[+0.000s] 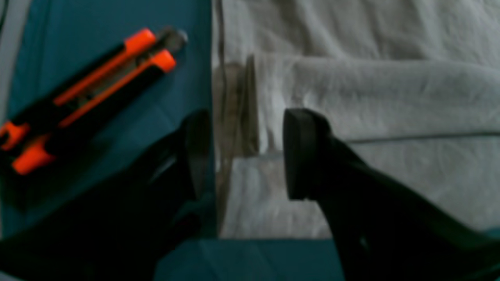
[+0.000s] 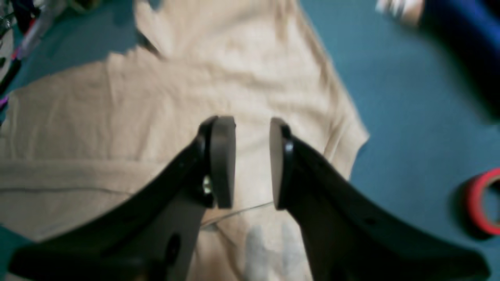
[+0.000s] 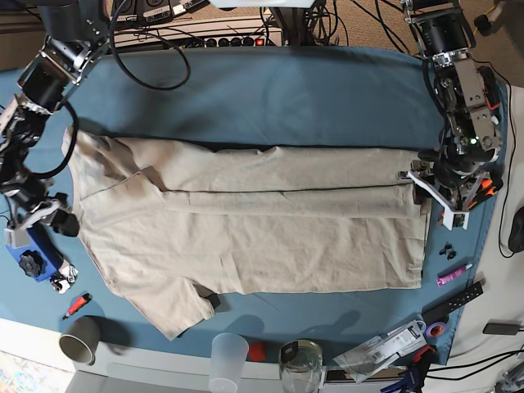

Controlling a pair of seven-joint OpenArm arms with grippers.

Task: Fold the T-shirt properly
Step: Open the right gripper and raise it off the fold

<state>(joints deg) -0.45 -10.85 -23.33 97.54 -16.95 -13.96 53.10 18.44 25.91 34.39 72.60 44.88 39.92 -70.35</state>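
Observation:
The beige T-shirt (image 3: 246,221) lies flat on the teal tablecloth (image 3: 270,98), collar end to the left and hem to the right. Its far long side is folded over the body. My left gripper (image 3: 419,169) is open at the hem end. In the left wrist view the left gripper (image 1: 250,154) straddles the edge of the folded layers of the shirt (image 1: 371,97), holding nothing. My right gripper (image 3: 57,218) is open by the collar end. In the right wrist view the right gripper (image 2: 252,160) hovers over the shirt (image 2: 175,97), empty.
An orange and black tool (image 1: 90,89) lies on the cloth beside the hem. A red tape roll (image 2: 484,201) lies near the right gripper. A grey cup (image 3: 78,340), a clear cup (image 3: 229,356) and a glass jar (image 3: 300,364) stand along the front edge. Cables run along the back.

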